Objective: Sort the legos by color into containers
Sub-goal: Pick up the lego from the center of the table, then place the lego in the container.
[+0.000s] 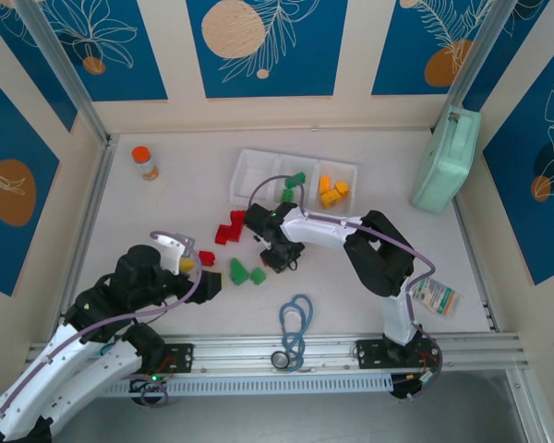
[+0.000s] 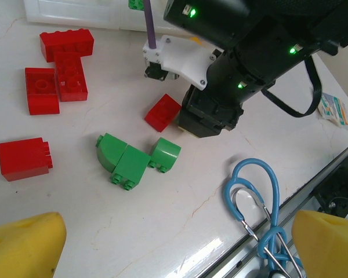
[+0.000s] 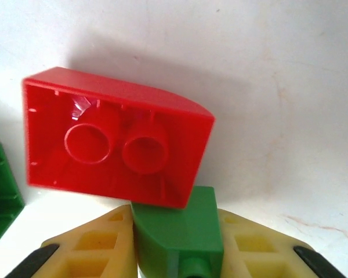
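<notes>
My right gripper (image 3: 177, 240) is shut on a small green lego (image 3: 180, 229), low over the table. An upturned red lego (image 3: 113, 139) lies against it, hollow side up. From the top, this gripper (image 1: 279, 255) sits just below the white tray (image 1: 243, 166). The tray's middle container holds green legos (image 1: 293, 187), and its right one holds orange-yellow legos (image 1: 332, 191). My left gripper (image 2: 177, 249) hangs open over the table, near two green legos (image 2: 127, 161). Several red legos (image 2: 61, 69) lie beyond them. The red lego (image 2: 162, 112) beside the right gripper (image 2: 209, 113) shows here too.
A blue stethoscope (image 1: 295, 328) lies by the near rail. An orange-capped bottle (image 1: 145, 162) stands at the back left. A mint-green case (image 1: 446, 159) leans at the right wall, and a small packet (image 1: 434, 297) lies near the right arm's base.
</notes>
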